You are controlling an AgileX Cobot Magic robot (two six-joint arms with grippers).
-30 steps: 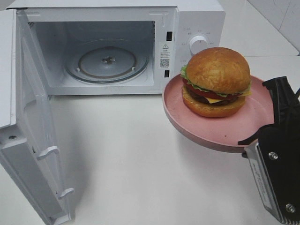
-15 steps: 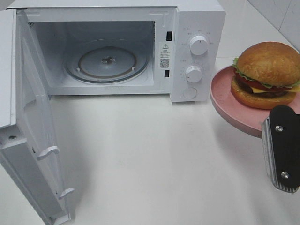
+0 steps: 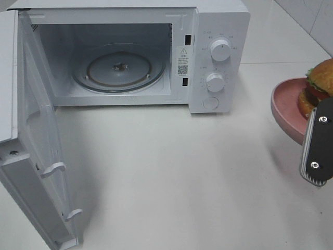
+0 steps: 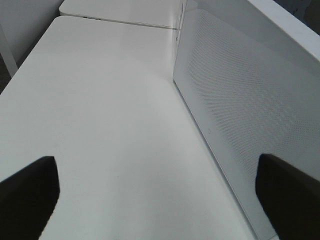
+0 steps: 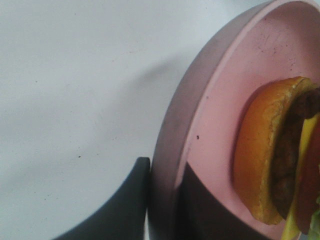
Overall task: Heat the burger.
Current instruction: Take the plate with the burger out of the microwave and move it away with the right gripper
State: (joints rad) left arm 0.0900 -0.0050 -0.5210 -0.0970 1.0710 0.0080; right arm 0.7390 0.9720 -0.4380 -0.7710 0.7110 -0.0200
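The burger (image 3: 323, 78), with a golden bun and dark filling, lies on a round pink plate (image 3: 285, 104) at the far right edge of the exterior view, partly cut off. The plate hangs above the white table, right of the microwave (image 3: 218, 31). My right gripper (image 5: 162, 185) is shut on the plate's rim, one dark finger (image 5: 125, 200) under it and one above. Its black body (image 3: 317, 148) hides the plate's near side. The burger (image 5: 270, 150) sits just past that grip. My left gripper (image 4: 160, 200) is open over bare table beside the microwave door (image 4: 240, 100).
The microwave door (image 3: 36, 156) stands swung wide open at the left. Inside the cavity lies a glass turntable (image 3: 118, 67) with nothing on it. Two knobs (image 3: 220, 50) are on the right panel. White table (image 3: 171, 172) stretches in front.
My right gripper has carried the plate and burger to the right, away from the microwave front, until they are half out of the exterior view. The left gripper has stayed open.
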